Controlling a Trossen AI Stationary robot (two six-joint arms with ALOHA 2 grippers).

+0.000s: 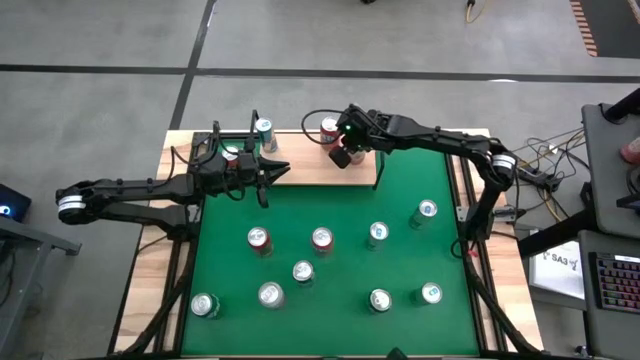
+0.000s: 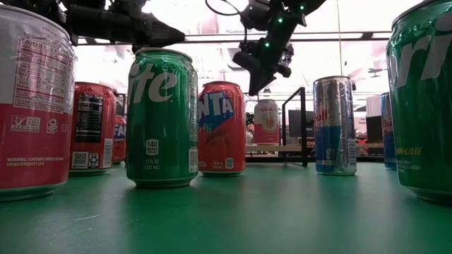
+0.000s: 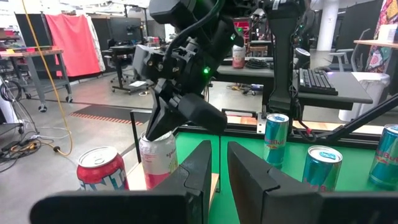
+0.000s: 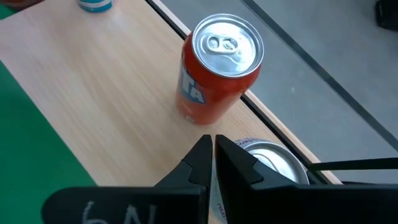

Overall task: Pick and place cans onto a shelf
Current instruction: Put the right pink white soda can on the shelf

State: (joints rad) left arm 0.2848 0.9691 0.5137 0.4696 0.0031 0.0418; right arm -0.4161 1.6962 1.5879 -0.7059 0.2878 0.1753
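Right gripper [image 1: 341, 156] is hovering fingers pinched closed, holding nothing, right above the pink-and-white can [image 3: 157, 160] on the shelf [image 1: 310, 172], at 12 o'clock of the table [image 1: 330, 215]. Any dip is risking toppling it into the red can [image 4: 217, 65] just beside. Left gripper [image 1: 270, 170] is waiting near the shelf's 9 o'clock end, fingers nearly closed, empty. Nine cans are sitting toward 6 o'clock.

green table [image 1: 330, 205], cans [image 1: 322, 239], shelf [image 1: 305, 172]
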